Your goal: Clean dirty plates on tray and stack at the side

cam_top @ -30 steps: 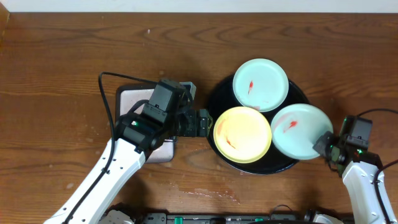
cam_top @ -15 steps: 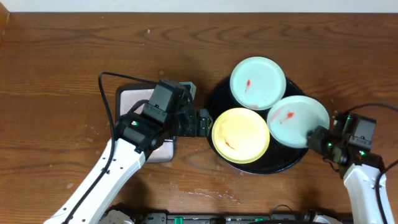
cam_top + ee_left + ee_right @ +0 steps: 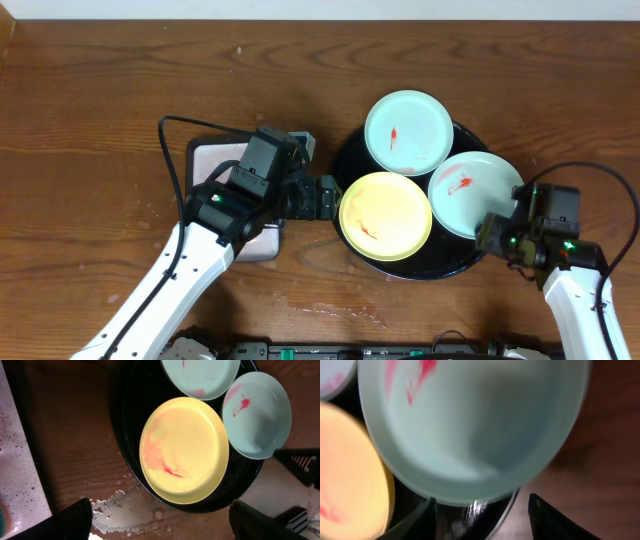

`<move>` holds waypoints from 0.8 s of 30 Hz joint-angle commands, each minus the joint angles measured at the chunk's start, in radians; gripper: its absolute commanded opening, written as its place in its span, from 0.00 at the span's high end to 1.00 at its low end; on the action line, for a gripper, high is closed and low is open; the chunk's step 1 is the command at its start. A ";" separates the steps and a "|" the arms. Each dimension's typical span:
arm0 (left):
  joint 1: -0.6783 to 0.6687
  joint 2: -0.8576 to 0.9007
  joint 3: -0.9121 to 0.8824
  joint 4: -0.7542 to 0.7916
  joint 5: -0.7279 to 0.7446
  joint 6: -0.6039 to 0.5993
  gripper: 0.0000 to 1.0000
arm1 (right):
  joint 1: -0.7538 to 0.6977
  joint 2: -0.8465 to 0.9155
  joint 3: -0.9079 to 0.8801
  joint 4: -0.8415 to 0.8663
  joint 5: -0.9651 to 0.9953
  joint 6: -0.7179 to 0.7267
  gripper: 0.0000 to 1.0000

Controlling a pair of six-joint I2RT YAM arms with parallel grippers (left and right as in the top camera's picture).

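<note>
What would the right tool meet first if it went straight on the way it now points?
Most likely the rim of the nearest mint plate, just ahead of the open right tool; depth is unclear, so it might slide under instead.

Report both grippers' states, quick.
Left gripper: open, holding nothing, beside the yellow plate.
Right gripper: open, holding nothing, at the rim of the right-hand mint plate.

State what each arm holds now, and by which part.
Nothing is held. The left fingers are open and empty; the right fingers are open at the rim of the pale mint-blue round plate.
</note>
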 commanded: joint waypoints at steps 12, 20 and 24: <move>-0.045 0.005 0.021 0.002 -0.038 0.017 0.12 | 0.297 0.131 0.021 0.004 -0.113 -0.030 0.55; -0.118 0.006 0.021 0.005 -0.129 -0.071 0.13 | 0.374 0.399 0.022 0.206 -0.138 0.091 0.65; -0.124 0.017 0.021 0.035 -0.136 -0.127 0.15 | 0.373 0.457 0.022 0.296 -0.139 0.127 0.82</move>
